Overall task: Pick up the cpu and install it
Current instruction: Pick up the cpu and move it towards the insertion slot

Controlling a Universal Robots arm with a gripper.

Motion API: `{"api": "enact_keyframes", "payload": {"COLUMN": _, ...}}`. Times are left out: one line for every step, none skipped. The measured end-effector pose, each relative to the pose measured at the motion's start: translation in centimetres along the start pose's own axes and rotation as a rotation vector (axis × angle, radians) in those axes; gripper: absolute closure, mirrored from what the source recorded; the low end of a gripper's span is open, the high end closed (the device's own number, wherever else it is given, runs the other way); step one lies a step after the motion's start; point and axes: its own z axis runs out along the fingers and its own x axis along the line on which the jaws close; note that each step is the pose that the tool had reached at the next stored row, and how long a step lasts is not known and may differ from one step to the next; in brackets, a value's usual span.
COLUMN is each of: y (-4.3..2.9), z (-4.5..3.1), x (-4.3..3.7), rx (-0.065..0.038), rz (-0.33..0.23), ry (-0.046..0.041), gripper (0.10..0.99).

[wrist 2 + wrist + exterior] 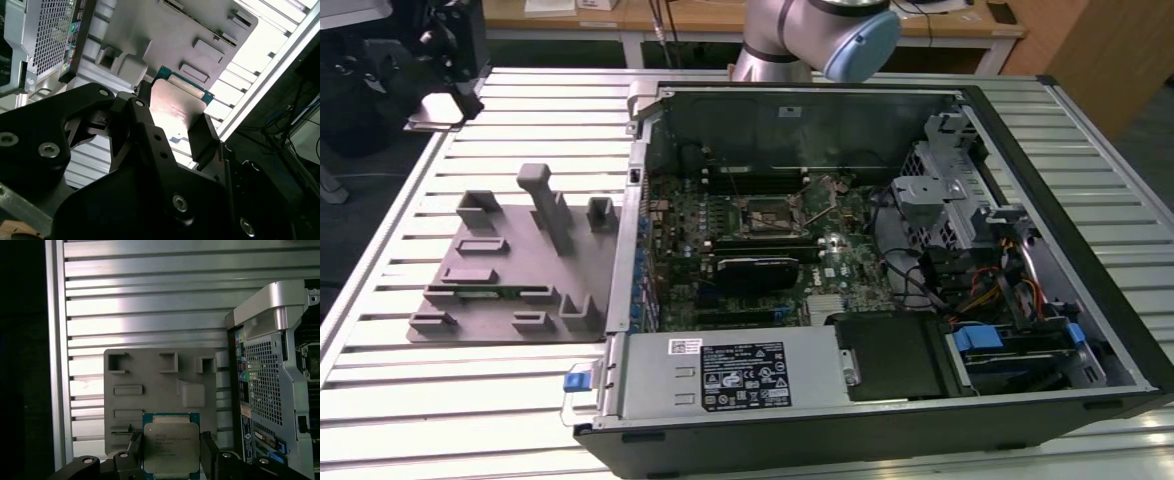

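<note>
The cpu [170, 451] is in your gripper [171, 445], so take the scene from the big things down. The slatted metal table [494, 400] carries everything. On it lies the open computer case [1067, 250] on its side, toward the exterior view's right, with the arm [803, 35] rising behind its far wall. Inside the case you have the green motherboard [841, 265] and, near its middle, the square socket [771, 212]. Just beside the case, on the exterior view's left, sits the grey fixture [507, 270] with its slots and posts (both wrist views catch it too, beyond the chip). Now the small end: in both wrist views the black fingers [208, 450] are clamped on opposite edges of the cpu, metal plate facing the first wrist camera, green rim showing around it. It hangs clear above the table, with the fixture's near edge behind it and the case's perforated rear panel [262, 385] off to one side.
</note>
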Motion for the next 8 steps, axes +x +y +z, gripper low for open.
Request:
{"api": "enact_keyframes", "payload": {"y": 0.01, "z": 0.0, "x": -0.19, "rx": 0.0, "rz": 0.0, "ry": 0.0002, "gripper": 0.545}}
{"api": "enact_keyframes", "payload": {"y": 0.03, "z": 0.01, "x": -0.38, "rx": 0.0, "rz": 0.0, "ry": 0.0004, "gripper": 0.545}}
{"api": "enact_keyframes", "payload": {"y": 0.04, "z": 0.01, "x": -0.58, "rx": 0.0, "rz": 0.0, "ry": 0.0007, "gripper": 0.545}}
{"api": "enact_keyframes", "payload": {"y": 0.06, "z": 0.01, "x": -0.76, "rx": 0.0, "rz": 0.0, "ry": 0.0009, "gripper": 0.545}}
{"api": "enact_keyframes", "payload": {"y": 0.07, "z": 0.01, "x": -0.96, "rx": 0.0, "rz": 0.0, "ry": 0.0011, "gripper": 0.545}}
{"api": "enact_keyframes", "payload": {"y": 0.09, "z": 0.02, "x": -1.17, "rx": 0.0, "rz": 0.0, "ry": 0.0013, "gripper": 0.545}}
{"api": "enact_keyframes", "payload": {"y": 0.1, "z": 0.03, "x": -1.37, "rx": 0.0, "rz": 0.0, "ry": 0.0014, "gripper": 0.545}}
{"api": "enact_keyframes", "payload": {"y": 0.12, "z": 0.03, "x": -1.59, "rx": 0.0, "rz": 0.0, "ry": 0.0016, "gripper": 0.545}}
